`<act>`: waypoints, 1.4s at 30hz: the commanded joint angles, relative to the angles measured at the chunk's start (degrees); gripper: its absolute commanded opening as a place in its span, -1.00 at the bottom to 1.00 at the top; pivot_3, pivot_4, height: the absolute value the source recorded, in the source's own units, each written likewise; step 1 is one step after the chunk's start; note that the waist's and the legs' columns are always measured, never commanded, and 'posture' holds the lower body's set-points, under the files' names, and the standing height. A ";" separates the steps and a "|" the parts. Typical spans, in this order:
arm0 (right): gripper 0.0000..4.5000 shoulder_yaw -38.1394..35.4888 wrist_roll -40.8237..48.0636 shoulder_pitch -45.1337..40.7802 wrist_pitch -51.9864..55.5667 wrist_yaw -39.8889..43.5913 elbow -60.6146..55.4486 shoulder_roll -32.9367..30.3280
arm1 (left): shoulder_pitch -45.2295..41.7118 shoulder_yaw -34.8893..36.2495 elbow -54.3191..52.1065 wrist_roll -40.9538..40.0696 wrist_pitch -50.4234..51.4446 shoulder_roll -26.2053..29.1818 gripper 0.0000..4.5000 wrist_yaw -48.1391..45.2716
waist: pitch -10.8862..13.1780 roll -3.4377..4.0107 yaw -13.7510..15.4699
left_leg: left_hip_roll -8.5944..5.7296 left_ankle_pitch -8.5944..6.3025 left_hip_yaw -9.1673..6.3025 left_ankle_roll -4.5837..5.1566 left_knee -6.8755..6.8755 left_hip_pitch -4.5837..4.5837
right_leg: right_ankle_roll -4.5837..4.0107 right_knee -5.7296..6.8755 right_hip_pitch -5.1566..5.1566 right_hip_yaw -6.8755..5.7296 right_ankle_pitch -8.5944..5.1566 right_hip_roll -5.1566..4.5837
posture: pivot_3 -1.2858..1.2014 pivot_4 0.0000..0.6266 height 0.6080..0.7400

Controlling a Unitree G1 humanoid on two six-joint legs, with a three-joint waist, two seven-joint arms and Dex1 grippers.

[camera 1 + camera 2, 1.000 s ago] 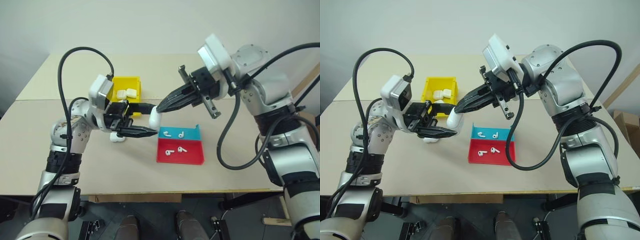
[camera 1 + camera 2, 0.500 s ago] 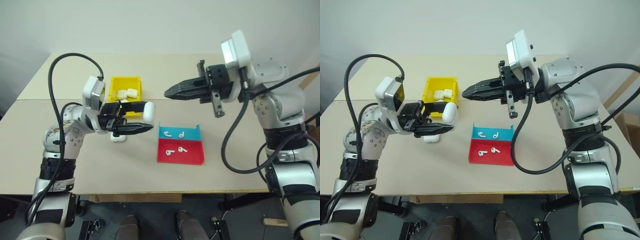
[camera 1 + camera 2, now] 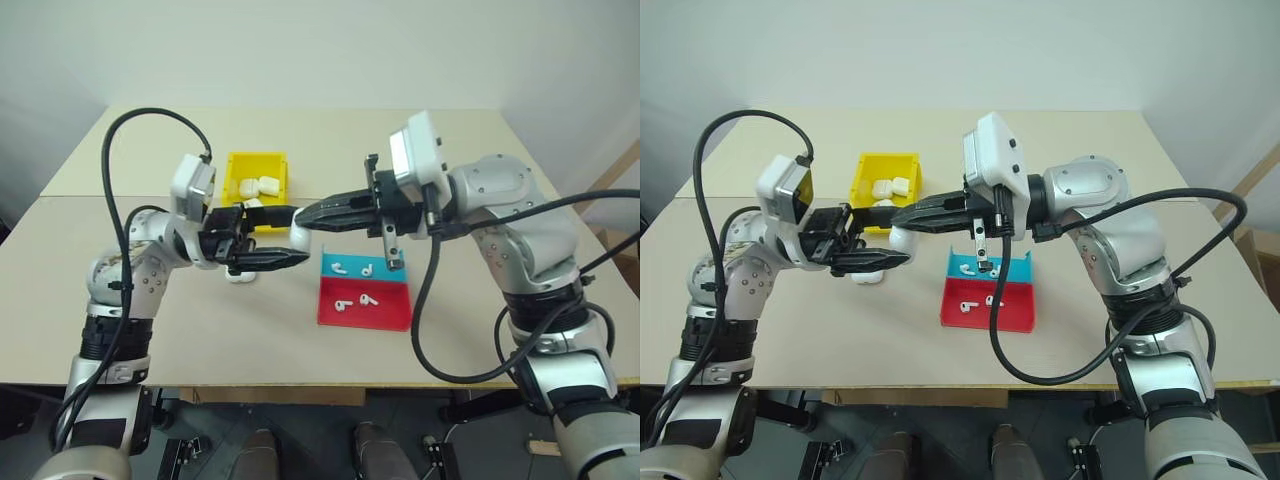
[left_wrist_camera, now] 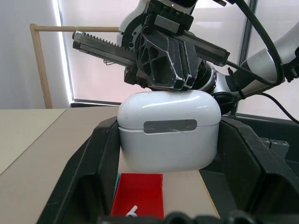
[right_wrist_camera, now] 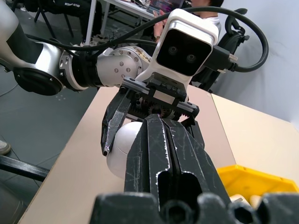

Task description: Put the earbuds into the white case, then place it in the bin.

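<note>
Left gripper (image 3: 285,246), fingers clamped on the white case (image 4: 168,130), holds it above the worktop (image 3: 200,330) with its lid closed and the hinge band facing the wrist camera. Right gripper (image 3: 310,216), fingers pressed together with nothing between them, has its tips at the top of the case; whether they touch the lid cannot be told. Behind the left fingers sits the bin (image 3: 256,174), holding further white cases (image 3: 260,186); another white case (image 3: 240,276) lies on the worktop directly below those fingers, partly hidden by them. Below and beyond the right fingertips lies a tray (image 3: 364,290), blue half behind red half, with earbuds (image 3: 353,301) in both halves; the right arm's cable crosses its far edge.
</note>
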 commanded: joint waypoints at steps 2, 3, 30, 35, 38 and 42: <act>-0.98 -5.34 3.78 0.11 4.39 -1.92 -3.16 -2.09 | -0.82 2.18 -1.27 -0.64 -1.39 0.34 0.25 1.11 | 0.00 0.00 0.13 | 0.00 0.00 0.00 0.00 0.00 -0.02 | 0.00 -0.01 0.00 0.00 0.00 -0.01 | 0.03 -0.52 1.00; -0.98 -6.53 4.57 0.65 5.68 -2.72 -4.14 -2.99 | -0.52 2.51 -1.38 -0.62 -1.45 0.69 0.25 1.31 | 0.00 0.00 0.17 | 0.00 0.00 0.00 0.00 0.00 -0.04 | 0.00 -0.03 0.00 0.00 0.00 -0.01 | 0.03 -0.52 1.00; -0.98 -22.38 23.60 21.11 31.28 -37.51 -30.38 -10.95 | -9.96 5.30 13.61 30.98 -5.00 -11.04 0.25 66.85 | -0.03 -0.12 0.82 | -0.05 0.00 -0.03 0.01 0.02 -0.05 | 0.07 -0.11 0.06 0.02 0.06 -0.01 | 0.03 -0.52 1.00; -0.98 -21.94 23.70 20.29 30.36 -38.15 -30.03 -10.78 | -19.73 2.45 34.31 36.16 -13.22 -13.88 0.25 69.47 | -0.03 -0.12 1.66 | -0.12 0.00 -0.02 0.01 0.02 -0.12 | 0.09 -0.19 0.06 0.02 0.06 -0.06 | 0.03 -0.52 1.00; -0.98 -21.91 23.81 19.94 30.02 -38.47 -30.37 -10.68 | -24.82 2.20 48.09 38.07 -19.06 -14.96 0.25 71.36 | -0.03 -0.13 1.70 | -0.12 0.00 -0.02 0.01 0.02 -0.16 | 0.09 -0.19 0.02 0.02 0.06 -0.06 | 0.03 -0.52 1.00; -1.00 -21.86 23.76 20.53 29.65 -38.70 -30.93 -10.72 | -28.58 2.26 59.63 39.32 -24.47 -15.26 0.57 73.16 | -0.03 -0.13 1.49 | -0.12 0.00 -0.02 0.01 0.00 -0.15 | 0.09 -0.18 0.01 0.03 0.06 -0.05 | 0.03 -0.52 1.00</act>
